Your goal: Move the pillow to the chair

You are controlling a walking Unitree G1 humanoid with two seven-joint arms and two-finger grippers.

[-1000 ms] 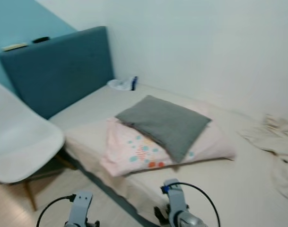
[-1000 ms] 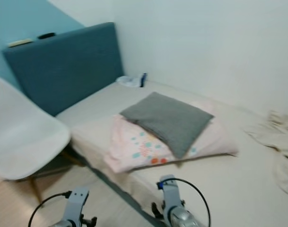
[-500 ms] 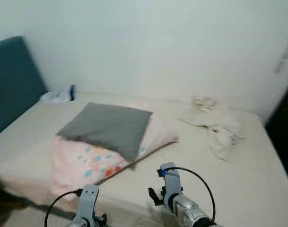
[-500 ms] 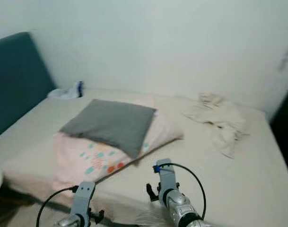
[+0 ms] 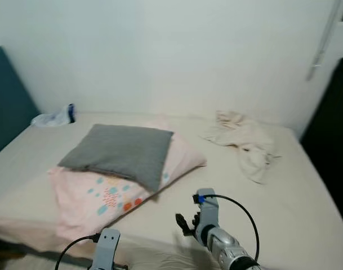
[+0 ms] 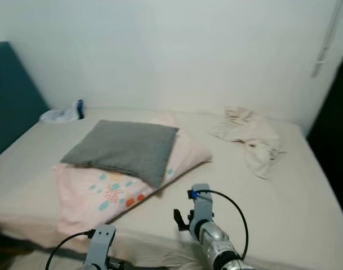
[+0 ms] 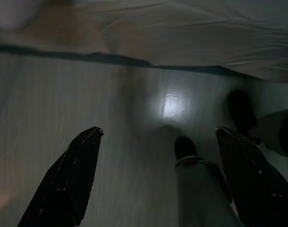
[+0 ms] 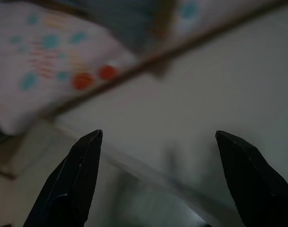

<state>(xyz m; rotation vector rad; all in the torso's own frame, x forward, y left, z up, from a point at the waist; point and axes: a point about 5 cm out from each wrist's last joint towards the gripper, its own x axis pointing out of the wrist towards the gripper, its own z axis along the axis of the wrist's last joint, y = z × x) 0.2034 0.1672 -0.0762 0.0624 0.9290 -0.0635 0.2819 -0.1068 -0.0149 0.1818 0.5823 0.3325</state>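
Bed (image 5: 284,214): beige sheet, spread before me, running up to a white wall.

Grey pillow (image 5: 119,152): lies flat on the left half of the bed, resting on top of a larger pink pillow (image 5: 103,194) printed with teal and orange dots. Its near corner overhangs the pink one slightly. Neither of my grippers touches it.

Crumpled cream cloth (image 5: 243,143): heaped on the right half of the bed near the wall, well apart from the pillows.

Small white bundle with a dark blue part (image 5: 54,117): at the far left of the bed, against the wall, beside the teal headboard (image 5: 5,107).

My right gripper (image 8: 158,177): held low over the near edge of the bed, right of the pillows. In its wrist view the two black fingers (image 8: 77,177) stand wide apart with nothing between them, facing the dotted pink pillow and the sheet, both blurred.

My left gripper (image 7: 158,182): low at the bedside, below the mattress edge. Its wrist view is dim; the fingers (image 7: 68,182) are spread apart and empty, pointed at a pale floor (image 7: 87,94) and the underside edge of the bed. A dark foot-like shape (image 7: 184,146) shows on the floor; I cannot tell what it is.

Dark panel (image 5: 329,152): at the far right beyond the bed.
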